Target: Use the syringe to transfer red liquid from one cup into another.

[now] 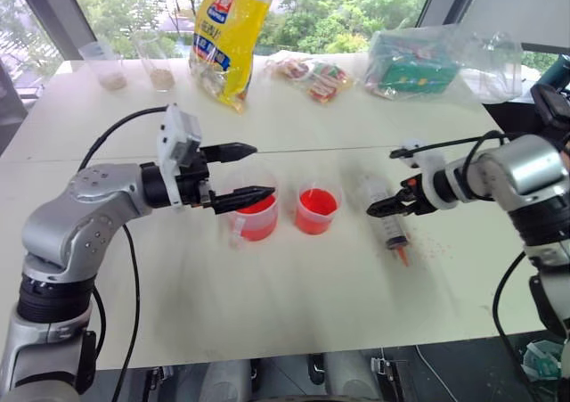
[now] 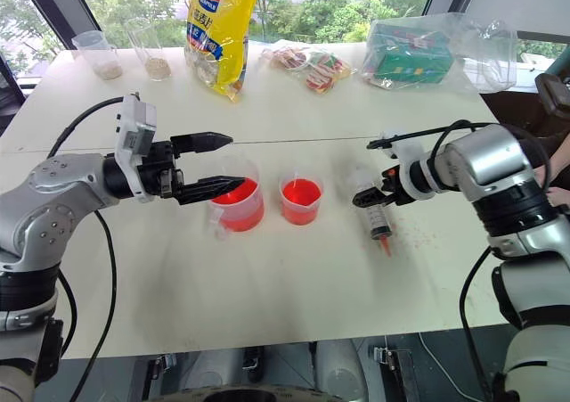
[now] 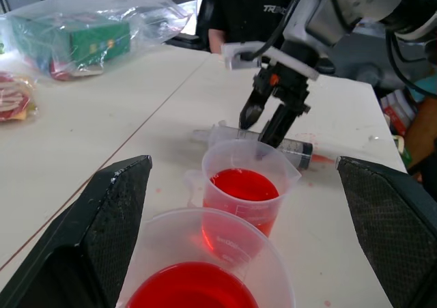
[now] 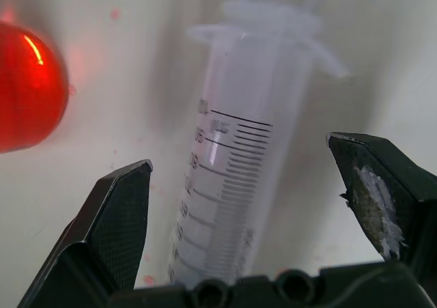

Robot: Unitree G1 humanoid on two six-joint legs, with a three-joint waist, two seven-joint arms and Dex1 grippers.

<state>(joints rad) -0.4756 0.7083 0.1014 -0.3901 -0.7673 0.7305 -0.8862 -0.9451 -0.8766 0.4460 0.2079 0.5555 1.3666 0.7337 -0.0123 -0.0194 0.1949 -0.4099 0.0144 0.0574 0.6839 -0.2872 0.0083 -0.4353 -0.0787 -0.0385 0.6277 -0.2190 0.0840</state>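
The syringe (image 1: 393, 225) lies flat on the white table (image 1: 294, 304), red tip toward the near edge, with the right gripper (image 1: 385, 208) poised just over its barrel, fingers spread wide on either side and holding nothing. Left of it stand the small cup (image 1: 317, 210) and then the handled cup (image 1: 256, 217), both holding red liquid (image 1: 318, 204). The left gripper (image 1: 256, 172) hangs over the handled cup, fully open and empty. At the far edge sits a yellow bag (image 1: 226, 35).

syringe (image 4: 225, 185) tip on near side of claw
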